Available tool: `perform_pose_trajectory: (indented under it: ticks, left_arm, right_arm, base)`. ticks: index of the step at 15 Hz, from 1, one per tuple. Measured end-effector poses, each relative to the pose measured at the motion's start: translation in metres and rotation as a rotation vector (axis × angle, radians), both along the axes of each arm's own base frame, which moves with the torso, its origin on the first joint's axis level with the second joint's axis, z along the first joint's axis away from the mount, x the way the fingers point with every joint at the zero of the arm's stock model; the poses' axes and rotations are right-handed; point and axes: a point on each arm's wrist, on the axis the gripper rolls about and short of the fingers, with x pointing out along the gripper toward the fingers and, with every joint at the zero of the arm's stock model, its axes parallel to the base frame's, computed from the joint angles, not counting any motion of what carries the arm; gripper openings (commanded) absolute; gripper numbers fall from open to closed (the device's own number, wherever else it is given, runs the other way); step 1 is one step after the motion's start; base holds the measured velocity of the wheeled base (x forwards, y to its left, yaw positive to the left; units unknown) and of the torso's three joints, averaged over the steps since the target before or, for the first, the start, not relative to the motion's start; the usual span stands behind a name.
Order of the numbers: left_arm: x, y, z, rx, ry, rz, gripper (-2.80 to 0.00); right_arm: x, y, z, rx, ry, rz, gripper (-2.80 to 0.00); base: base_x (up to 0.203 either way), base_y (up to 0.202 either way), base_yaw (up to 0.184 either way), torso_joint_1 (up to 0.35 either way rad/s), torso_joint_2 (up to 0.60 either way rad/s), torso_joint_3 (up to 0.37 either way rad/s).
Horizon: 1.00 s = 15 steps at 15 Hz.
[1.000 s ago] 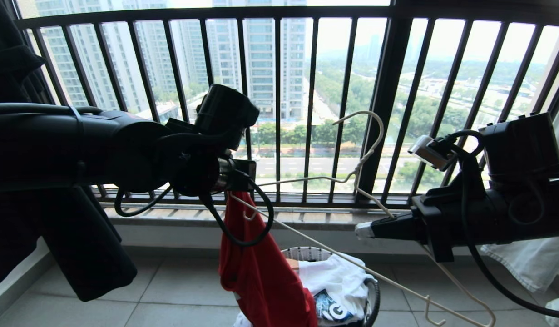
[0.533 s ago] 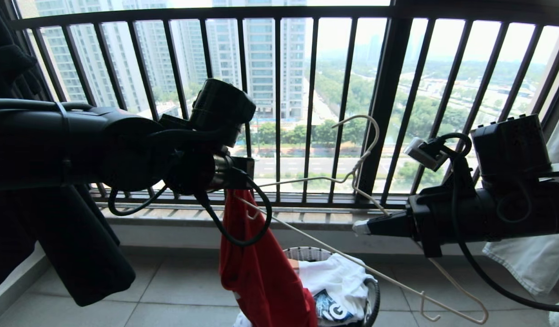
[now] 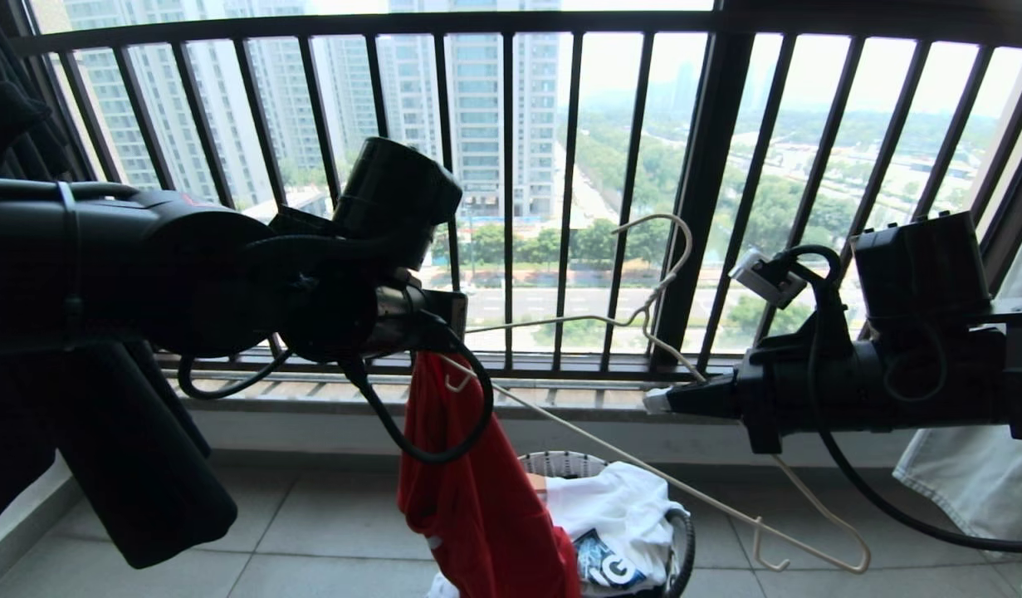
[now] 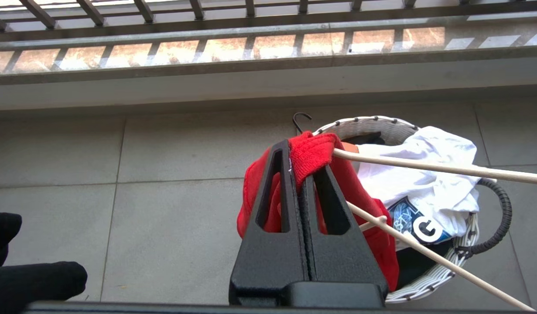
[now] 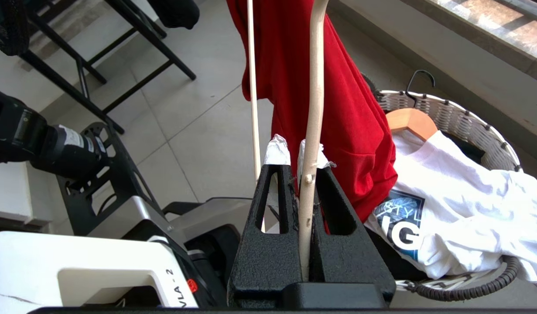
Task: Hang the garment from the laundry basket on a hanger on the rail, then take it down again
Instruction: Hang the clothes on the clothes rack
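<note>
Left gripper (image 4: 301, 170) clamped on a fold of the red shirt (image 3: 477, 490), held up in front of the black railing (image 3: 511, 166). Shirt hanging limp from that grip, lower part dropping beside and partly over the basket (image 3: 681, 531). One end of the hanger (image 3: 643, 320) entering the bunched red cloth right at the left fingertips; two of its wires running out across the basket in the left wrist view.

Right gripper (image 5: 301, 159) closed on the hanger's sloping arm, wire pinched between white-wrapped fingertips (image 5: 277, 150). Hanger tilted, hook uppermost against the railing, far end with its notch low on the right, clear of the floor (image 3: 311, 531).

Basket standing on tiled floor below both grippers, holding a white shirt (image 3: 618, 507) with dark-blue print and a wooden hanger (image 5: 410, 122) with a black hook. Pale cloth (image 3: 975, 482) hanging at far right. Rail out of view.
</note>
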Motion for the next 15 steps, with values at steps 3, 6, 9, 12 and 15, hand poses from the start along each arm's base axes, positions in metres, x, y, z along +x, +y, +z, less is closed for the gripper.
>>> perform_pose_trajectory:
  ticks: [3,6,9,12,15]
  left_arm:
    - [0.002,-0.002,-0.003,-0.001,0.003,0.002,-2.80]
    - [0.003,-0.005,-0.006,-0.002,0.011,0.000,-2.80]
    - [-0.002,-0.009,-0.006,0.013,0.015,-0.027,-2.80]
    - [-0.009,-0.011,0.001,0.073,0.020,-0.077,-2.80]
    - [-0.015,-0.010,0.009,0.127,0.068,-0.150,-2.80]
  right_arm:
    - [-0.007,0.008,-0.002,-0.003,0.010,0.041,-2.80]
    - [-0.020,0.017,-0.002,-0.004,0.013,0.087,-2.80]
    - [-0.022,0.019,-0.002,-0.038,-0.010,0.040,-2.80]
    - [-0.026,0.018,0.000,-0.059,-0.048,0.035,-2.80]
    - [-0.030,0.016,-0.002,-0.091,-0.093,0.059,-2.80]
  base:
    - [0.000,0.000,0.000,0.000,0.00,0.000]
    - [0.000,0.000,0.000,0.000,0.00,0.000]
    - [0.000,0.000,0.000,0.000,0.00,0.000]
    - [0.000,0.000,0.000,0.000,0.00,0.000]
    - [0.000,0.000,0.000,0.000,0.00,0.000]
